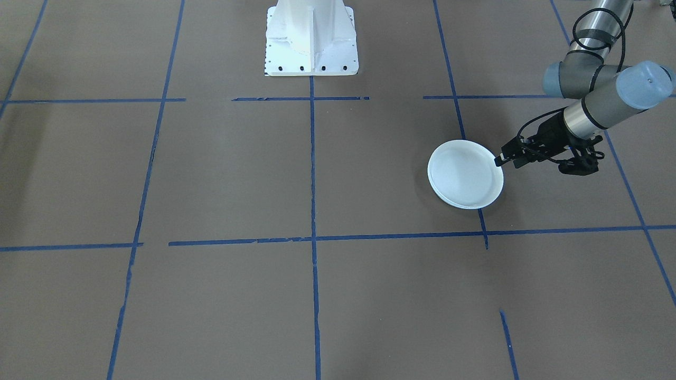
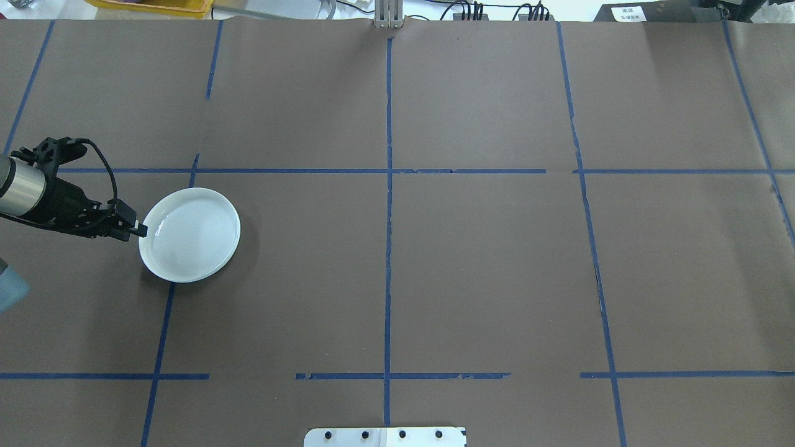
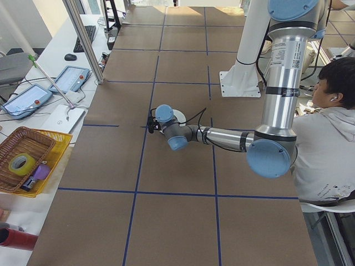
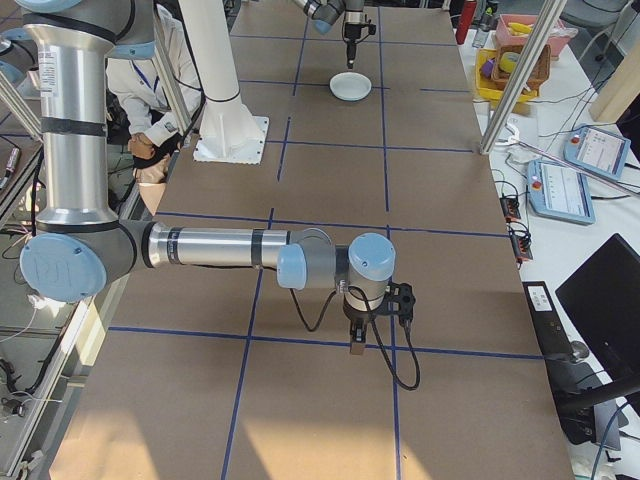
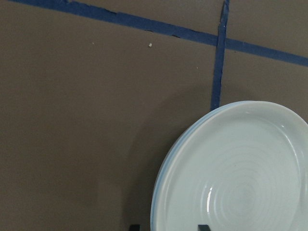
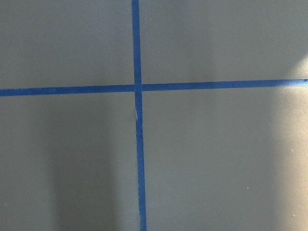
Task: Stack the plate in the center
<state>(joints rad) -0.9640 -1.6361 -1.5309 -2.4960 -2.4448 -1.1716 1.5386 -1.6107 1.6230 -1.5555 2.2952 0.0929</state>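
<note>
A stack of plates sits on the brown table, on the left side, on a blue tape line. The top plate has ring ripples inside. A second, bluish rim peeks out under it.

The left gripper lies low and sideways at the left edge of the stack. Its tip is right at the rim. I cannot tell if its jaws are spread or pinching the rim. In the left wrist view, two dark tips show at the bottom, one on each side of the rim.

The right gripper is well apart from the plates, on the right side of the table. It points down over a cross of blue tape. I cannot tell if its jaws are spread or pressed together.

A person sits beside the table.
</note>
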